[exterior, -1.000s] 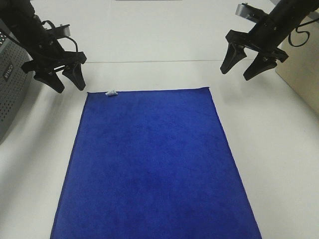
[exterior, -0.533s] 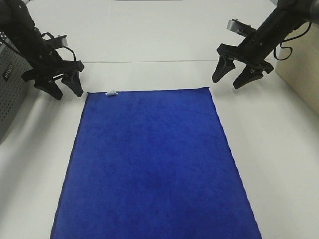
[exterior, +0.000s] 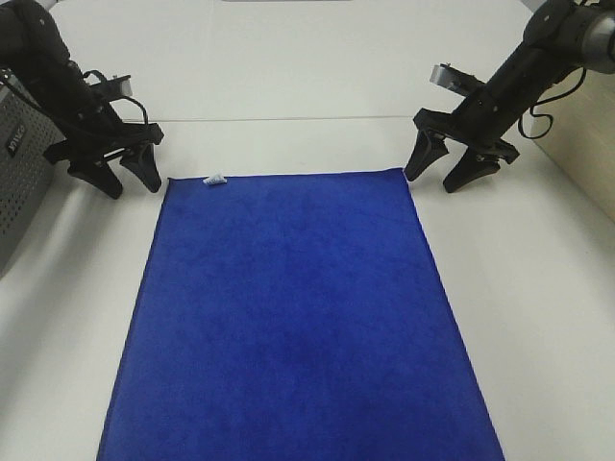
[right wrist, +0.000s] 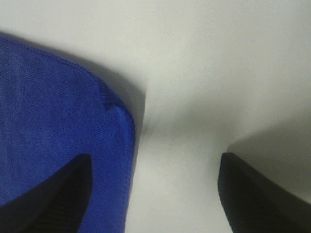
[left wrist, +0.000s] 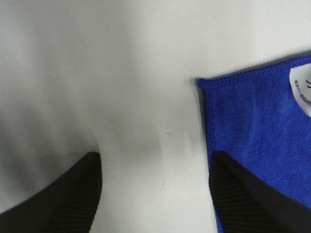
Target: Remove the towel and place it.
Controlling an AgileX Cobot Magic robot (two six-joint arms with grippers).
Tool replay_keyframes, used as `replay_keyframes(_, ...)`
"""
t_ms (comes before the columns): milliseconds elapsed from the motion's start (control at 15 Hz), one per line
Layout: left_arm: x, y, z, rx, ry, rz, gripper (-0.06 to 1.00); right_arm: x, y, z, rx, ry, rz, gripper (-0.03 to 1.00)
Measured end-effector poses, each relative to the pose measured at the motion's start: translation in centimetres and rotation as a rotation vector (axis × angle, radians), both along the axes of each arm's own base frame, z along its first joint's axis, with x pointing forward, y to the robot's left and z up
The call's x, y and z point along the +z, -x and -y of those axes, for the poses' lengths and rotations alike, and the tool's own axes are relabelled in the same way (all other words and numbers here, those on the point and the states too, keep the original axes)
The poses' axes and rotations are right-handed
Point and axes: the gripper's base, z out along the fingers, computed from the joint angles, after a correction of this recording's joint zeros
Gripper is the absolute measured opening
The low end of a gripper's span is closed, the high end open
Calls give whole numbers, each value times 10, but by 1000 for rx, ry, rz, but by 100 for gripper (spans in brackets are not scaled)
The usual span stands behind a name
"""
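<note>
The deep royal-blue towel (exterior: 293, 317) lies spread flat on the white table, with a small white tag (exterior: 214, 179) at its far left corner. My left gripper (exterior: 131, 181) is open and low, just outside the towel's far left corner; the left wrist view shows the corner (left wrist: 257, 131) and tag (left wrist: 302, 90) by one finger. My right gripper (exterior: 432, 182) is open and low at the far right corner; the right wrist view shows one finger over the towel's rounded corner (right wrist: 58, 126). Neither gripper holds anything.
A grey perforated basket (exterior: 21, 182) stands at the left edge, close to my left arm. A beige wooden box (exterior: 586, 125) stands at the right edge behind my right arm. The white table (exterior: 288, 86) extends beyond the towel.
Both grippers have come down from above the table to the towel's far corners, staying open. The right one also moved left toward the corner. The towel has not moved.
</note>
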Motion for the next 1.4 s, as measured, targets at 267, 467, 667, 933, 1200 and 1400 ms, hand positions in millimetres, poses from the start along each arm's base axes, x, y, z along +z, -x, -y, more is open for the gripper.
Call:
replay_keyframes(267,0,0,1,3,13,0,61,-1,-1,-2,-2,-17,-1,72)
replay_keyframes(467,-3,-1,10,19,81,-8,61,-1,1,-17,28,-16,-1,72)
replay_keyframes(667,-6,0,34,-12,105,-3,61,-2,2,-38,60,-14,13,72)
replay_keyframes(933,-9,2,70,-53,133,19,61,-3,3,-56,82,-8,43,72)
replay_keyframes(1200,-9,2,78,-61,137,31,58,-4,1,-62,86,14,75,65)
replay_keyframes(1400,-10,2,78,-60,140,29,55,-5,-3,-60,69,36,116,50)
